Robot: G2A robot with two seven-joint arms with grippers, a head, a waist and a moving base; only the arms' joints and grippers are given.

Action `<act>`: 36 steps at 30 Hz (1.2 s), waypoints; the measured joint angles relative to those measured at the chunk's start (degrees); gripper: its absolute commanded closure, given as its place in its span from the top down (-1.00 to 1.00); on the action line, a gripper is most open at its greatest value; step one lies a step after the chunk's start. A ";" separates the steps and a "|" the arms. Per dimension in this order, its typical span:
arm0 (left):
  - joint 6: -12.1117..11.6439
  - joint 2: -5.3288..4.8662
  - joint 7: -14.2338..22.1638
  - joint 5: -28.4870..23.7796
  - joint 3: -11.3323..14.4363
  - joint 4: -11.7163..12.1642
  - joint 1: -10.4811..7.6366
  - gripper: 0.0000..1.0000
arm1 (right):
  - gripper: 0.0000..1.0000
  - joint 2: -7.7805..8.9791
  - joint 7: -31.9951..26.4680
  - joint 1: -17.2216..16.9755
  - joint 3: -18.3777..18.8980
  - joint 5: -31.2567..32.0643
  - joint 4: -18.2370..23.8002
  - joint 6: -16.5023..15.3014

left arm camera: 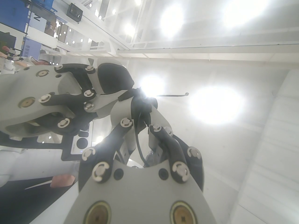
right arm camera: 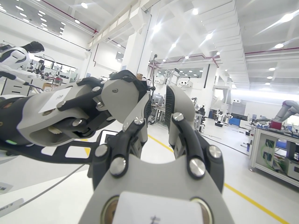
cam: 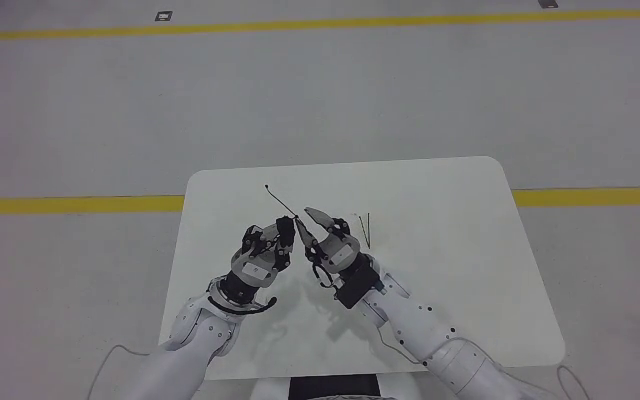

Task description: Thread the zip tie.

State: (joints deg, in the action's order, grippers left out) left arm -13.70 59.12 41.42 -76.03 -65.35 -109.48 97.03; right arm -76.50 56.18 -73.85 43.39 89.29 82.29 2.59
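1. Nearest the lens, low centre of the left wrist view: grey-and-black two-fingered left gripper (left arm camera: 140,100), fingertips pressed together, pinching a thin black plastic zip tie (left arm camera: 172,95).
2. From that pinch, free length of the zip tie jutting toward the right of the frame, nearly level, small knob at its far end, touching nothing else.
3. Low centre of the right wrist view: grey-and-black two-fingered right gripper (right arm camera: 157,96), fingers spread, open air between the ribbed black pads, nothing gripped.
4. Left half of that frame: left gripper lying in from the left edge, its tip just beside the right gripper's nearer finger; touching or not, cannot tell.
5. Top view, a little left of centre and below the middle: both grippers tip to tip over a white rounded-corner table (cam: 450,200), left gripper on the picture's left, right gripper on its right.
6. Same view: zip tie slanting from the meeting point toward the upper left, a thin dark line against the tabletop, its end short of the table's far edge.
7. Just right of the right gripper, on the table: few thin black strips (cam: 366,229), close together, apart from both grippers; too small to tell their kind.
8. Around the table: pale grey floor (cam: 100,120), yellow line (cam: 300,22) across the top of the frame.
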 measured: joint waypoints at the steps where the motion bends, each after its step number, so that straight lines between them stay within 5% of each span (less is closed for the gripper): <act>1: 0.00 0.00 0.00 0.00 0.00 0.00 0.00 -1.00 | -0.68 -0.07 0.01 -0.01 0.05 0.05 -0.02 -0.12; 12: 0.00 0.00 0.00 0.00 0.00 0.00 0.00 -1.00 | -0.82 -0.52 -0.07 -0.02 0.25 0.68 0.15 -0.61; 15: 0.00 0.00 0.00 0.00 0.00 0.00 0.00 -1.00 | -1.00 -0.56 -0.11 0.04 0.18 0.67 0.13 -0.63; 36: 0.00 0.00 0.00 0.00 0.00 0.00 0.00 -1.00 | -1.00 0.72 -0.67 0.28 -1.18 0.67 -1.43 0.77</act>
State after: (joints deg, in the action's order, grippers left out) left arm -13.70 59.12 41.42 -76.03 -65.35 -109.48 97.03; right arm -75.78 55.51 -73.57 42.21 89.95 80.86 3.35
